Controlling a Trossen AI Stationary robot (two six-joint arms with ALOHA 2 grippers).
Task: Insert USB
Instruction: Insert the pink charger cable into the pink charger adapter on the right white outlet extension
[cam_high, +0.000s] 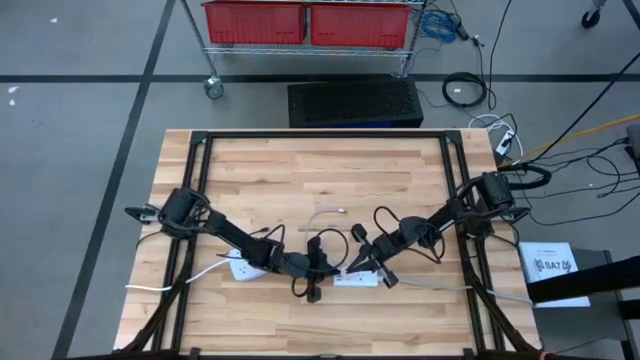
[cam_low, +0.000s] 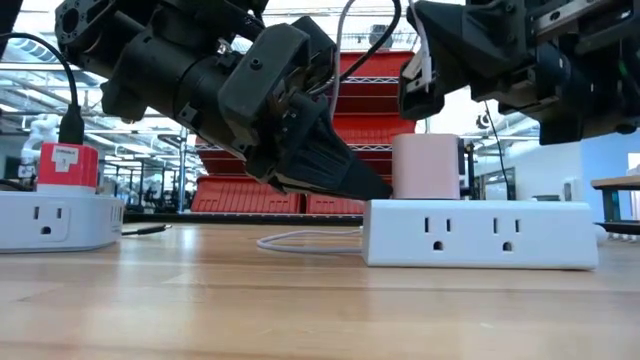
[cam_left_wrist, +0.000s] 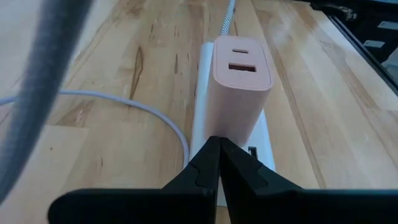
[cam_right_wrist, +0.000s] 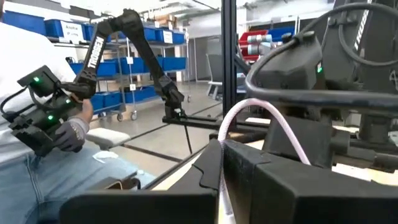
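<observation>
Both claws at the white power strip (cam_low: 478, 233), front-centre of the desk (cam_high: 320, 170).
Left claw (cam_left_wrist: 219, 163) pinched closed, tips against the pink charger (cam_left_wrist: 241, 87) plugged into the strip. Right claw (cam_right_wrist: 221, 163) grips a pale cable (cam_right_wrist: 273, 121) just above the charger.

On my desk (cam_high: 300, 170) I count two white power strips (cam_low: 480, 233), one pink charger (cam_low: 426, 166) and one red plug (cam_low: 67, 165). I have two pincers: my left pincer (cam_high: 318, 285) and my right pincer (cam_high: 362, 262). Behind the desk sit two red bins (cam_high: 255, 22).
</observation>
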